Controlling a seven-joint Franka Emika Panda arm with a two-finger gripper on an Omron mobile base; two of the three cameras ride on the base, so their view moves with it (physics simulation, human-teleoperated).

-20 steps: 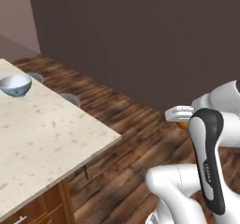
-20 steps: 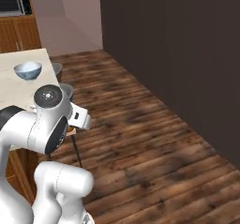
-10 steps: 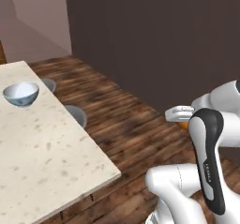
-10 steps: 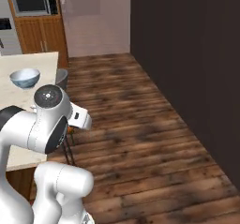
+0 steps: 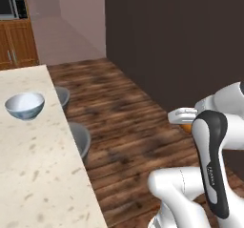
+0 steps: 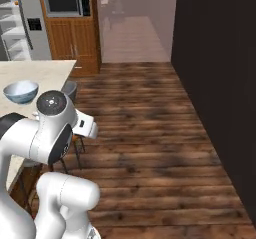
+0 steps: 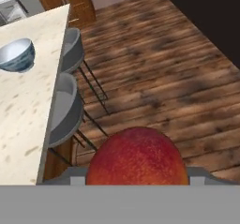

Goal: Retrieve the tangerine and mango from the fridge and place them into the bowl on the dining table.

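Hand view: red-orange mango at bottom centre, clenched between the fingers, broad rounded side toward the camera; its long axis can't be told. Bowl sits upright, rim up, on the beige speckled table, two grey stools tucked along the table's edge over the wood floor. Left base view: an orange sliver of the mango shows behind the white wrist, bowl well apart. Right base view adds the microwave and open fridge beyond the table.
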